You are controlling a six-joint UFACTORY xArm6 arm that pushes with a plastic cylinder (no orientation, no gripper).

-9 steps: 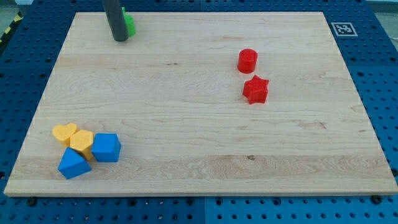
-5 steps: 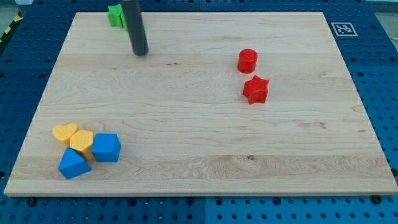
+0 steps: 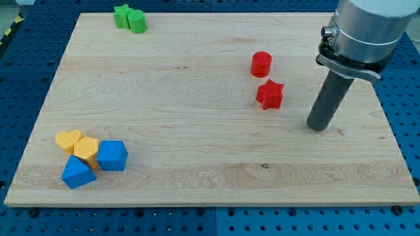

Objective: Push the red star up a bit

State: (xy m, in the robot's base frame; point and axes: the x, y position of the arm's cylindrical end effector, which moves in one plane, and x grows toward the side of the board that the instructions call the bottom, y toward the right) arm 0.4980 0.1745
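The red star (image 3: pixel 270 94) lies on the wooden board (image 3: pixel 197 118), right of centre. A red cylinder (image 3: pixel 261 63) stands just above it in the view. My tip (image 3: pixel 317 126) rests on the board to the right of the star and a little below it, a clear gap away, touching no block. The rod rises from the tip to the arm's grey body at the view's top right.
Two green blocks (image 3: pixel 130 18) sit together at the board's top left edge. At the bottom left, two yellow blocks (image 3: pixel 77 144) and two blue blocks (image 3: pixel 96 164) huddle together. A marker tag (image 3: pixel 361 30) is on the top right corner.
My tip has swept from the board's top left, near the green blocks, across to the right side, ending right of and below the red star. No block has moved.
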